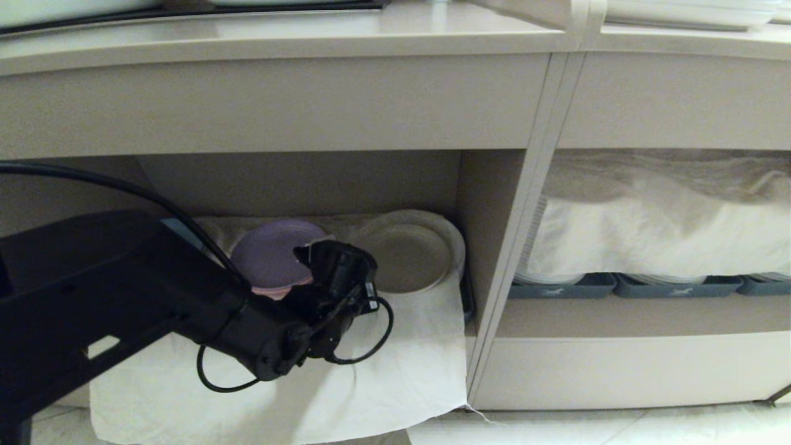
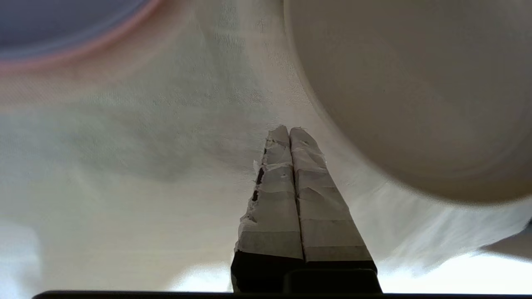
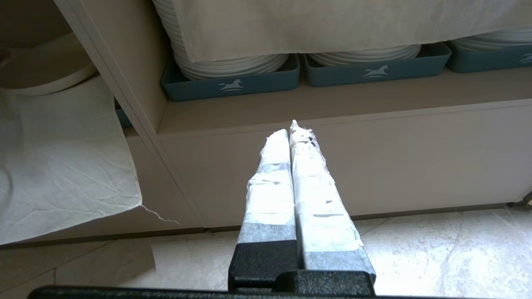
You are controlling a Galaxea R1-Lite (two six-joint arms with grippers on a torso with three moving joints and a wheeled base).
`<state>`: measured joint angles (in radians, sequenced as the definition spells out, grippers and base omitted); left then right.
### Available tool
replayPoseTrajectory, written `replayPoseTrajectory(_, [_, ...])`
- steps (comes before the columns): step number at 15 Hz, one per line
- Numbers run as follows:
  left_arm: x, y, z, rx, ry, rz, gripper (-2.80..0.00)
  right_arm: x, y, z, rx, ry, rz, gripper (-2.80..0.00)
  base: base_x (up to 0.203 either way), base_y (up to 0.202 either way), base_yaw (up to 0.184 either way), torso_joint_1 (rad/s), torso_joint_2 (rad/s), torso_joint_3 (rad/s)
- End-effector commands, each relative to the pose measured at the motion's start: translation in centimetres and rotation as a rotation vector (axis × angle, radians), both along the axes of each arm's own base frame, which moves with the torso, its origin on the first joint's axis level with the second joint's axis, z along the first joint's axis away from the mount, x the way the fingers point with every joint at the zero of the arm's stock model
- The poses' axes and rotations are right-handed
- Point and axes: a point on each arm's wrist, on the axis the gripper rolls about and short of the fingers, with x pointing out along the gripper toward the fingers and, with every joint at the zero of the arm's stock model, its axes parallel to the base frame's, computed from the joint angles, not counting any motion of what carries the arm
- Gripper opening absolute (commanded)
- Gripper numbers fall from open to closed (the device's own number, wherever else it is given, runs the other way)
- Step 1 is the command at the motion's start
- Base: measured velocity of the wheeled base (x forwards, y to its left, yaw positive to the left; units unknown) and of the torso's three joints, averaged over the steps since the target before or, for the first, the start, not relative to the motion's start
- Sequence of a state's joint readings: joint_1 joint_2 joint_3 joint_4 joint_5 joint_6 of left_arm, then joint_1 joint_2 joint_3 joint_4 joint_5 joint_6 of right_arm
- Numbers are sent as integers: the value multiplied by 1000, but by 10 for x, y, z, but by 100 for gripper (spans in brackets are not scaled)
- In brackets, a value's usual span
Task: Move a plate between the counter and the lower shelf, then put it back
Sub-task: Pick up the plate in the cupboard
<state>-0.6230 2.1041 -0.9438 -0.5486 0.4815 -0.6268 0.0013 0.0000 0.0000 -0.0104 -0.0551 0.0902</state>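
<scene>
The cream-beige plate lies at the back right of the lower shelf, on the crinkled white cloth that drapes over the shelf's front. My left arm reaches into this bay. In the left wrist view my left gripper is shut and empty, its taped fingers over the cloth just beside the plate, apart from its rim. My right gripper is shut and empty, low in front of the cabinet base. The counter runs along the top.
A purple plate sits left of the cream plate, partly behind my wrist. A vertical divider separates the neighbouring bay, where blue-grey trays hold stacked white plates under another white cloth. Pale floor tiles lie below.
</scene>
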Motion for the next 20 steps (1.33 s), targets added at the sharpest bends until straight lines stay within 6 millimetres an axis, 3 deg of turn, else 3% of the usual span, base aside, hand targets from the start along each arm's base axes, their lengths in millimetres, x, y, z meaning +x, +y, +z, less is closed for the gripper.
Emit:
replayPoseTrajectory(1, [5, -5, 3, -48, 12, 32, -280, 0, 0, 0, 0, 0, 0, -280, 0, 0, 0, 0, 0, 0])
replayPoseTrajectory(13, [12, -17, 9, -144, 12, 29, -280, 0, 0, 0, 0, 0, 0, -280, 0, 0, 0, 0, 0, 0])
replayPoseTrajectory(20, [23, -25, 29, -227, 98, 70, -280, 0, 0, 0, 0, 0, 0, -280, 0, 0, 0, 0, 0, 0])
